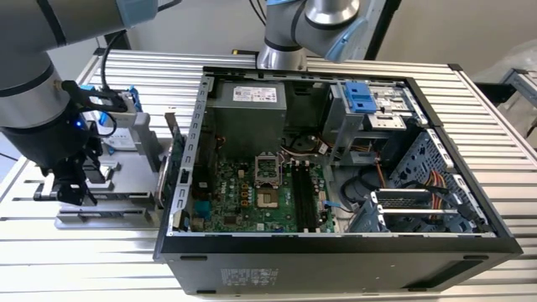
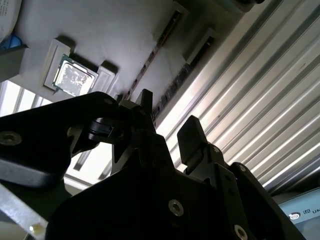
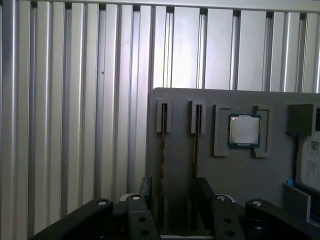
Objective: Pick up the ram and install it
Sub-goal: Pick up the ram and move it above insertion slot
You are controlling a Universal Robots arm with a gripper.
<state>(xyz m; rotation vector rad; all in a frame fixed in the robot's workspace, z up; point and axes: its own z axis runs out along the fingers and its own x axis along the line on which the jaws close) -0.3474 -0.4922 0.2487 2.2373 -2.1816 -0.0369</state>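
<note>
Spread wide and gripping nothing, the end effector (image 3: pixel 172 189) hangs low over the grey holder (image 3: pixel 240 170) on the table (image 3: pixel 60 100). It seems to straddle the ram (image 3: pixel 162 150), which stands on edge in its slot. A second stick (image 3: pixel 195 145) stands just beside it. A slightly off-line closure could catch both, or tilt the ram and jam it in the slot.

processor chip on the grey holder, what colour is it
The processor chip is silver with a thin green border, clearest in the first wrist view.
</note>
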